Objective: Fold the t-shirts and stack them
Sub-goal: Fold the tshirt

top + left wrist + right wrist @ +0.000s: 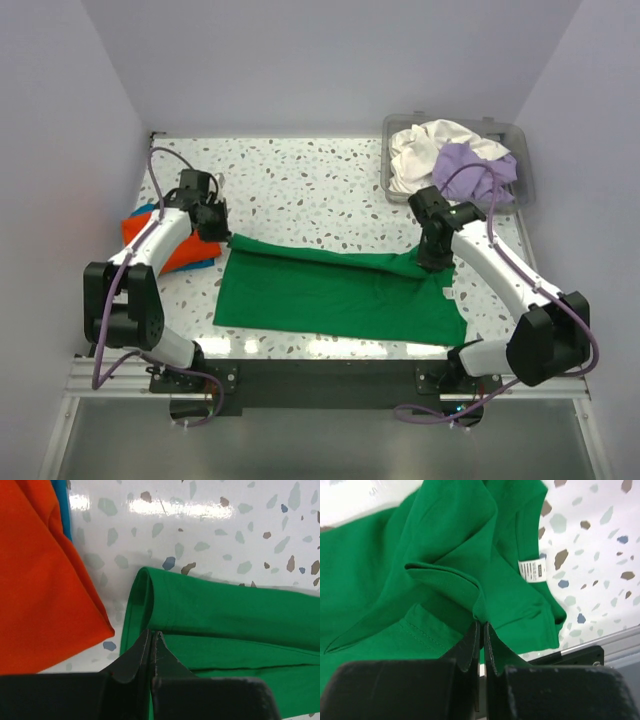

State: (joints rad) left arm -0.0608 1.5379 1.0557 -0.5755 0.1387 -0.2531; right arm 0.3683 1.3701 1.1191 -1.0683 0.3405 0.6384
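At the far left of the terrazzo table [300,180] lies the orange t-shirt [165,248], folded, with the blue t-shirt [206,262] showing from under its edges. In the left wrist view the orange cloth fills the left side, and a narrow strip of blue runs along its upper edge.

Just to the right of that pile, the left gripper [218,230] is a little above the table surface. Its fingers are pressed tightly together on the upper left corner of the green t-shirt [335,295]. In the left wrist view the fingertips [150,640] meet over the shirt's doubled, stitched edge, and a sliver of green shows between them lower down. The green corner lies near the orange shirt without touching it.

The green t-shirt is spread flat across the near middle of the table, between the two arms. Its far edge is folded over towards the front.

The right gripper [436,262] is clamped on the shirt's upper right part, near the neckline. In the right wrist view the cloth bunches into raised folds at the closed fingertips [472,640], and a white label [534,570] sits inside the collar just beside them.

At the far right corner stands a clear plastic bin [520,135]. It holds the white t-shirt [425,148] and the lavender t-shirt [478,170], both crumpled, the lavender one on the right.
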